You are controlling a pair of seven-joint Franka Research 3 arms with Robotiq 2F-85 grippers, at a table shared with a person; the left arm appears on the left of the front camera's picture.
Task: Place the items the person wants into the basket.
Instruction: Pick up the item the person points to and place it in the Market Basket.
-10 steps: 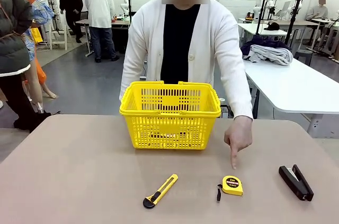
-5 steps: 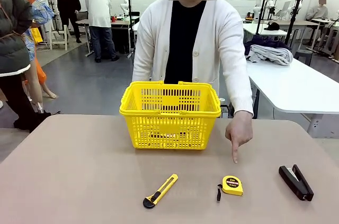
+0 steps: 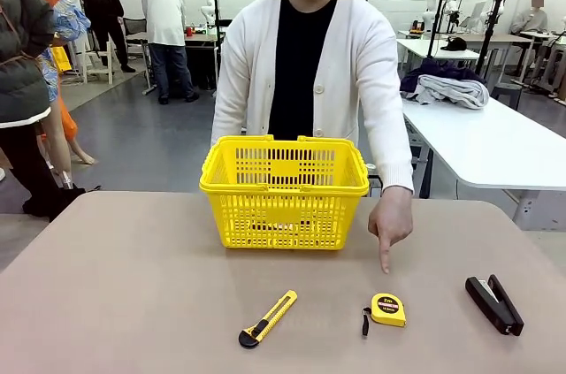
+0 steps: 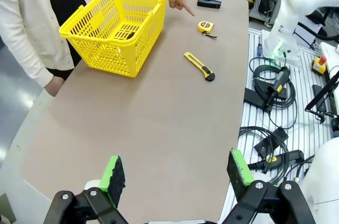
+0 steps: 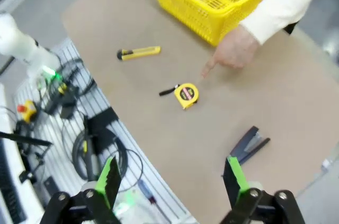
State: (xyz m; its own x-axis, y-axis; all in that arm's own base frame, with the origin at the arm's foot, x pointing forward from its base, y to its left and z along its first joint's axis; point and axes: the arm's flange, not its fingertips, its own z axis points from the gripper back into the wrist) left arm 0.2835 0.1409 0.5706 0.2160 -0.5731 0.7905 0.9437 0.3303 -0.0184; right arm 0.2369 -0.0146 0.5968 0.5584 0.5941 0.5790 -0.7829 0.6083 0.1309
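From the front, we see the yellow basket standing on the bench, at the far side, right in front of the person. The person's hand points one finger down at the little round tape measure. The fingertip is near the tape measure but does not touch it. The tape measure lies flat on the bench, on the near side and to the right of the basket. A yellow and black utility knife lies to its left. A black stapler lies to its right.

From the left wrist, we see the left fingers spread wide apart with nothing between them, above the bare end of the bench. The basket, knife, tape measure and stapler are far off. Something dark lies in the bottom of the basket, but we cannot tell what it is.

From the right wrist, we see the right fingers spread wide too, holding nothing. They hang over the near edge of the bench. The tape measure lies between the knife and the stapler, just below the pointing hand.
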